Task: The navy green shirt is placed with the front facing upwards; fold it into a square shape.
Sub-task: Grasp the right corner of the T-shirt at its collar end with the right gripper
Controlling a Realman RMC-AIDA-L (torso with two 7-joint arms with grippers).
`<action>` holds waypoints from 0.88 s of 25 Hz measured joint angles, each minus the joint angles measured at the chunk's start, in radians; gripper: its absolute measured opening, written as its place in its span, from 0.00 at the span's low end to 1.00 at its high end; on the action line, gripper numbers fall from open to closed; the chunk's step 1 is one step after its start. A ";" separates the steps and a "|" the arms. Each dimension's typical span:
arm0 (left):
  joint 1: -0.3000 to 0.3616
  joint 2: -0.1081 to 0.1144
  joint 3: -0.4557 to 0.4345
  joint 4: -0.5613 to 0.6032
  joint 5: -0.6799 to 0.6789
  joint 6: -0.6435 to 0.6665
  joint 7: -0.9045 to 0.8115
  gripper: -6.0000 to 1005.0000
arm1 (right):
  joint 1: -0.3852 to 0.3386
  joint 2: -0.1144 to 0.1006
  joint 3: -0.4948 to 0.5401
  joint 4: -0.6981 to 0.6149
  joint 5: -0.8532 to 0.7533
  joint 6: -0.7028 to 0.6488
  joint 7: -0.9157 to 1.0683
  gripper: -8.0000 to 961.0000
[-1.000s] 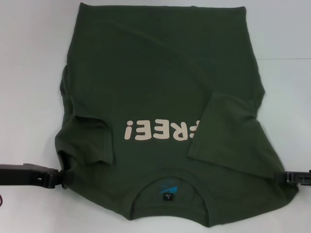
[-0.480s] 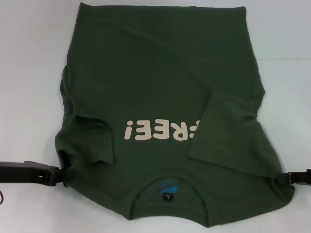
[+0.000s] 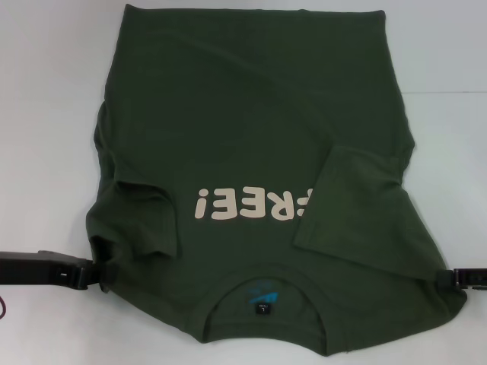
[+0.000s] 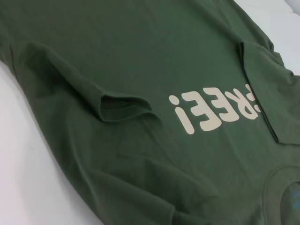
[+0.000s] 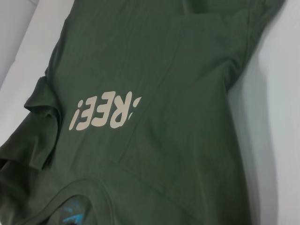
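Navy green shirt [image 3: 251, 152]: flat on white table [image 3: 46, 114], front up, collar end nearest robot. Blue neck label [image 3: 262, 298] nearest; "FREE!" lettering [image 3: 247, 205] beyond it; hem farthest. Both sleeves folded inward over chest, right sleeve [image 3: 358, 209] covering first letter. Left gripper [image 3: 97, 275] & right gripper [image 3: 447, 279] at shirt's shoulder corners; left holds cloth, right's grip state can't tell. Est. progress: sleeves done, lengthwise fold to square still to do.

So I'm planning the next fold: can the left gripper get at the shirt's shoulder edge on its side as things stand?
Yes. The left gripper already holds the navy green shirt, at its near left shoulder edge.
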 joint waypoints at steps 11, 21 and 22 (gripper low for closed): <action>-0.007 0.000 0.000 0.000 0.000 -0.001 -0.003 0.05 | -0.006 -0.011 0.005 -0.001 -0.016 -0.006 0.017 0.55; -0.011 0.002 0.000 0.000 0.000 -0.002 -0.003 0.05 | -0.014 -0.013 0.016 -0.003 -0.027 -0.002 0.025 0.55; -0.011 0.002 0.000 0.000 0.000 -0.003 -0.004 0.05 | -0.014 -0.013 0.018 -0.003 -0.028 -0.002 0.025 0.55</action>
